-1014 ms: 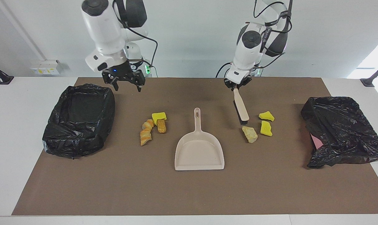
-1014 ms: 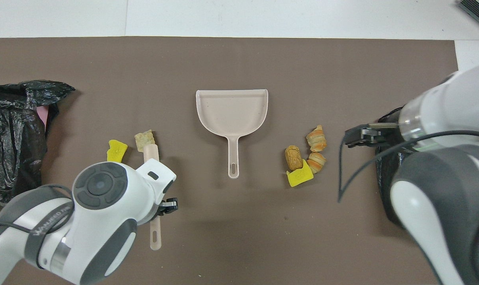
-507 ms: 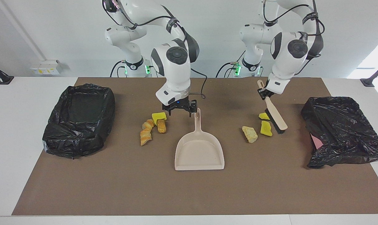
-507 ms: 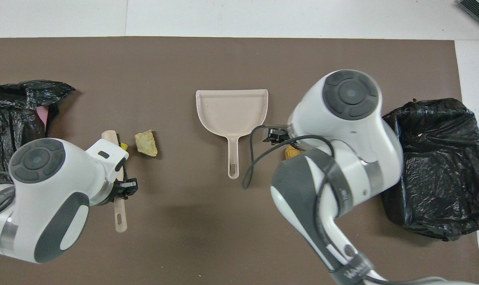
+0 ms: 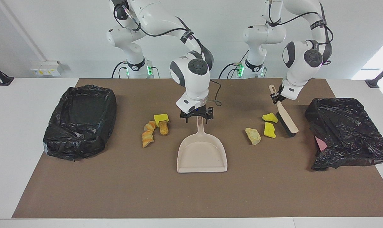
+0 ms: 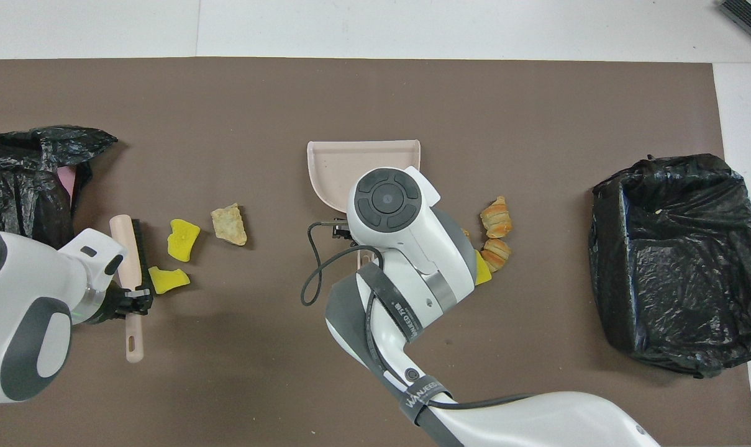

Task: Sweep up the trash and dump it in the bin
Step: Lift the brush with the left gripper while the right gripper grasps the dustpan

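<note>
Beige dustpan (image 5: 201, 153): it lay flat at the middle of the brown mat, handle pointing toward the robots, pan holding no trash.
Right end effector (image 5: 196, 115): a second earlier it hung near the bin at its own end of the table; it had since swung over and come over the dustpan's handle, fingers apart still well above it and not yet clamped.
Left end effector (image 5: 276, 98): clamped on the handle of the beige brush (image 5: 285, 118) throughout.
Brush: a second earlier its bristles sat on the dustpan's side of the yellow scraps; by this moment it had been carried over them and set between them and the crumpled black bag (image 5: 346, 133), bristle end low at the mat.
Trash, left arm's side: two yellow sponge pieces (image 5: 269, 124) and one pale chunk (image 5: 252, 136) lay between brush and dustpan, unmoved.
Trash, right arm's side: a yellow piece and orange-brown bread chunks (image 5: 153, 129) lay beside the dustpan handle, unmoved.
Lined bin (image 5: 80, 122): at the right arm's end of the table, open.
Meaning for the task: both tools looked placed for a first sweep, the brush set to push its three scraps toward the pan. Nothing had been swept or dumped yet.
</note>
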### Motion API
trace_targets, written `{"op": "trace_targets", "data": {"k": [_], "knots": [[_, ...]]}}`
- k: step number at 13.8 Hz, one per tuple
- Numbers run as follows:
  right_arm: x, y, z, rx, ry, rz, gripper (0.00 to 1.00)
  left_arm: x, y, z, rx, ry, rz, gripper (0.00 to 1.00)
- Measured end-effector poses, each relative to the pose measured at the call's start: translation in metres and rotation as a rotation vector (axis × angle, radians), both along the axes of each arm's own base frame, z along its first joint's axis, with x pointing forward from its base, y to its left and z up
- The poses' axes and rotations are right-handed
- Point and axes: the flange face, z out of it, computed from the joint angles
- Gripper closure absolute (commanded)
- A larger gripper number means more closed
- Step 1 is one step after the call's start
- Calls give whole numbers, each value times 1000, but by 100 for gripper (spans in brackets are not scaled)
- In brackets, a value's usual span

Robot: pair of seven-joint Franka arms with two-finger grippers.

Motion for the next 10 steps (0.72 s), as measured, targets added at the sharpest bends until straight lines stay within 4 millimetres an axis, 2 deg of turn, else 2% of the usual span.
{"op": "trace_targets", "data": {"k": [2, 3, 4, 5, 7, 10], "knots": [[-6, 6, -13, -3, 4, 17, 19, -5, -5, -12, 4, -18, 21, 100], [-7, 9, -17, -5, 5, 29, 34, -5, -15, -12, 9, -27, 37, 100], [-8, 9, -18, -6, 6, 39, 72, -5, -28, -13, 14, -32, 49, 100], [-8, 9, -18, -7, 6, 45, 100, -5, -43, -17, 17, -42, 51, 100], [-10, 11, -18, -7, 6, 52, 100, 1, -63, -19, 13, -56, 45, 100], [-15, 20, -15, -4, 1, 57, 100, 13, -78, -16, 7, -69, 12, 100]]}}
